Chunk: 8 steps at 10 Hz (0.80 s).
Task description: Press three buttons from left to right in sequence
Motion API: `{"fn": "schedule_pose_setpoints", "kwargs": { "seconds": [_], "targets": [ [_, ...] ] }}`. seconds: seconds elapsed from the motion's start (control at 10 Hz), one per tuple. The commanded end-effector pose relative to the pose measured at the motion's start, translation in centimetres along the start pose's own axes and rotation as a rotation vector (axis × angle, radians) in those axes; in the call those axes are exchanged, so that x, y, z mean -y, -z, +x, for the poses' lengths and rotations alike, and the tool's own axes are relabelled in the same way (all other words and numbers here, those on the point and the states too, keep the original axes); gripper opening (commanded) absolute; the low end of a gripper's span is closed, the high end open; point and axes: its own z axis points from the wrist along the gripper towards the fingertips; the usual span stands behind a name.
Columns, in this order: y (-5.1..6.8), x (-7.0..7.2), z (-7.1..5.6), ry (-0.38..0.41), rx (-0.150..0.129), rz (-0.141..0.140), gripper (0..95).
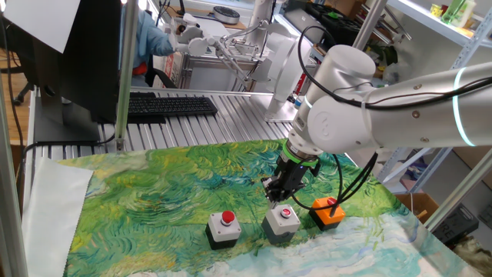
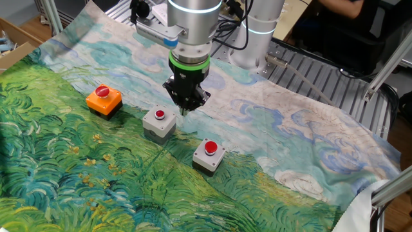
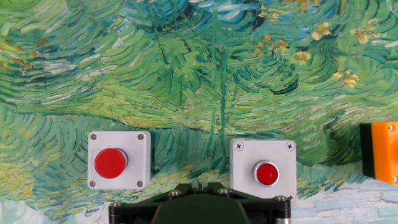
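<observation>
My jaws are pressed together, so my gripper (image 2: 186, 109) works as one blunt tip. To my left sits a grey button (image 3: 119, 160), stiff and boxy with a tall red cap; I push it from the top, no grasp. Almost under me is the second grey button (image 3: 263, 168), its cap flatter. Far right, the orange button (image 3: 384, 151) looks light and may slide on the cloth (image 3: 199, 74).

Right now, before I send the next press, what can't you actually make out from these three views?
- Gripper fingertips: hand view shows only the black gripper body at the bottom edge; only the fixed views show them.
- Orange button: cut off by the hand view's right edge, cap unseen there.
- Whether the left grey button was already pressed: nothing shows it.
</observation>
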Motion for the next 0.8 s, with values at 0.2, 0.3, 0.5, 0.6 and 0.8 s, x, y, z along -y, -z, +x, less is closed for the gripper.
{"fn": "schedule_pose_setpoints", "kwargs": {
  "seconds": [0.2, 0.3, 0.5, 0.6, 0.8],
  "targets": [
    [0.00, 0.01, -0.01, -0.023, 0.003, 0.000, 0.0],
    [0.00, 0.01, -0.01, -0.020, 0.003, -0.002, 0.0],
    [0.00, 0.01, -0.01, 0.018, -0.004, -0.008, 0.0],
    [0.00, 0.01, -0.01, 0.030, -0.003, -0.014, 0.0],
    [0.00, 0.01, -0.01, 0.050, 0.006, -0.030, 0.0]
  ]
}}
